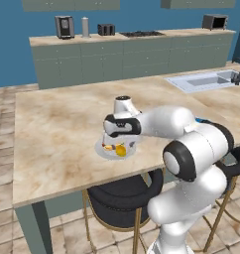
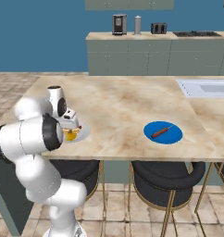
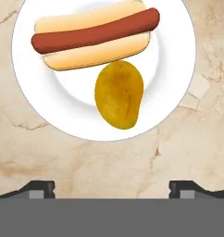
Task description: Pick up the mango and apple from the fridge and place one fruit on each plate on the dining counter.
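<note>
The mango [image 3: 119, 94] lay on the white plate [image 3: 178, 55], touching a hot dog [image 3: 93, 34] at its 12 o'clock. The claw [image 3: 111, 187] hung wide above, holding nothing.

A hot dog in a bun [image 3: 95, 34] lies ahead of the pincer, beyond the mango, brown-red stick [image 2: 162, 131] well off to one side, black stools [image 2: 167, 181] tucked under, sink [image 1: 211, 80] far beyond.

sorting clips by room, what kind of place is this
A rendered home kitchen, by the look: a dining counter with stools, a sink, and a green-cabinet counter carrying appliances.
</note>
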{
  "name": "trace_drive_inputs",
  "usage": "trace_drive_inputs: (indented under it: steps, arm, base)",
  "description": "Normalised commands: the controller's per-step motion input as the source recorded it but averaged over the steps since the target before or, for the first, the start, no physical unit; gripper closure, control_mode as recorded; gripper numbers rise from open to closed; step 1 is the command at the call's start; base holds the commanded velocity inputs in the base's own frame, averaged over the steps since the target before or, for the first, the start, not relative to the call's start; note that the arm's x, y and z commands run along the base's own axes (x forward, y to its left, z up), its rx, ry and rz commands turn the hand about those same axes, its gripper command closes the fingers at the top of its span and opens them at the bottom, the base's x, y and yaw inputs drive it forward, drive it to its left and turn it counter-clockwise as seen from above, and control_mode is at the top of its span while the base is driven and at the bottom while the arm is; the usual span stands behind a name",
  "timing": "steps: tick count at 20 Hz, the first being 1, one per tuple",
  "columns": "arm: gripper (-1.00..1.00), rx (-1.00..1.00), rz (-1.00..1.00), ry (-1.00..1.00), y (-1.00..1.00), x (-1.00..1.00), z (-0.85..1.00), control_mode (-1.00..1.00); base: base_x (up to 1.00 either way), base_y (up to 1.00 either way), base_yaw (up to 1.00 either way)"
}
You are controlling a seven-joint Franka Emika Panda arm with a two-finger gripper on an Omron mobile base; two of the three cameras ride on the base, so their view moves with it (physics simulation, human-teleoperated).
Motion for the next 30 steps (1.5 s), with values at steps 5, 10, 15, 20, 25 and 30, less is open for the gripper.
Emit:
trace_drive_inputs:
  steps: [5, 10, 15, 20, 25, 30]
  arm:
    - [-1.00, 0.09, 0.00, -0.02, -0.02, -1.00, 0.50, -1.00]
    - [-1.00, 0.08, 0.00, -0.06, -0.11, -1.00, 0.41, -1.00]
    - [-1.00, 0.00, 0.00, -0.11, -0.10, -1.00, 0.49, -1.00]
    - [-1.00, 0.00, 0.00, -0.16, -0.30, -0.95, 0.76, -1.00]
    - [-1.00, 0.00, -0.02, -0.14, -0.29, -0.60, 0.61, -1.00]
    - [-1.00, -0.05, -0.05, -0.12, -0.06, -0.50, 0.67, -1.00]
  base:
    - [0.00, 0.00, 0.00]
    - [0.00, 0.00, 0.00]
    - [0.00, 0.00, 0.00]
    - [0.00, 0.00, 0.00]
    - [0.00, 0.00, 0.00]
    - [0.00, 0.00, 0.00]
